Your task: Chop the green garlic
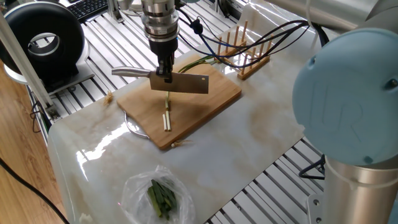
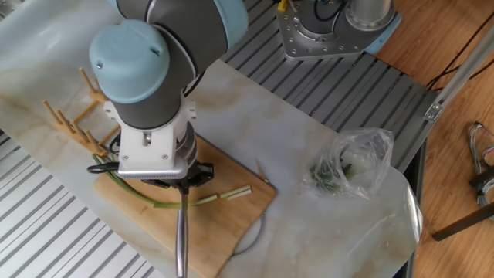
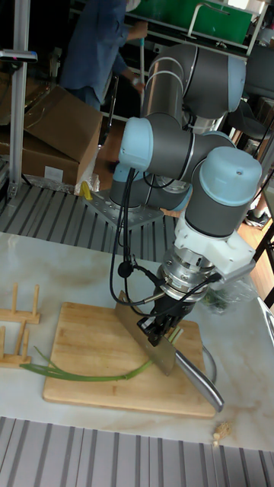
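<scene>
The green garlic (image 1: 166,121) lies along a bamboo cutting board (image 1: 214,99). Short white cut sticks sit near the board's front, and the green leaves run back toward the rack. My gripper (image 1: 164,76) is shut on a steel cleaver (image 1: 188,84), blade down and held just above the stalk, handle pointing left. In the other fixed view the stalk (image 2: 210,199) curves out from under the wrist, and the cleaver handle (image 2: 181,241) sticks toward the camera. In the tall fixed view the blade (image 3: 147,341) hangs over the stalk (image 3: 84,375) at the gripper (image 3: 160,329).
A wooden peg rack (image 1: 240,48) stands behind the board. A clear plastic bag of dark green leaves (image 1: 159,196) lies at the table's front. A round metal rim (image 1: 133,128) pokes out under the board. A black round device (image 1: 43,38) sits off the table at the left.
</scene>
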Action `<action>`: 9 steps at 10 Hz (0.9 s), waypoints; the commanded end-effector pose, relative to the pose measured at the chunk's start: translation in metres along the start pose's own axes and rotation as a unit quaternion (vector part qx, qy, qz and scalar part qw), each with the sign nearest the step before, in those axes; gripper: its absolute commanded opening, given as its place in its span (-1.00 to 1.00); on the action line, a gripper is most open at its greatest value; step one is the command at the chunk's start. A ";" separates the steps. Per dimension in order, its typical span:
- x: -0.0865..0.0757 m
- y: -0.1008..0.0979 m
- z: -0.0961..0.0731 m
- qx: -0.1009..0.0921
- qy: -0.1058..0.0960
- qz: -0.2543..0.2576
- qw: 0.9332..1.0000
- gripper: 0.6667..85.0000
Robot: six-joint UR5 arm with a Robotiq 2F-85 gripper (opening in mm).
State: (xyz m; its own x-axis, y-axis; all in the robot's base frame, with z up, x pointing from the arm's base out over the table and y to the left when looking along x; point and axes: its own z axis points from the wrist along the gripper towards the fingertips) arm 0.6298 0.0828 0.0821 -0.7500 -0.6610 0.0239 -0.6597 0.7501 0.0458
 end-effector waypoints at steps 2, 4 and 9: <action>-0.005 0.004 -0.001 -0.011 -0.011 -0.018 1.000 -0.98; -0.006 -0.005 -0.001 0.005 -0.012 -0.026 1.000 -0.98; -0.009 -0.005 0.004 0.002 -0.017 -0.027 0.999 -0.98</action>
State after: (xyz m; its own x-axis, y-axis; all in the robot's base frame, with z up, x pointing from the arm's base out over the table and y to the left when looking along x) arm 0.6378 0.0833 0.0786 -0.7144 -0.6997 -0.0006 -0.6993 0.7140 0.0348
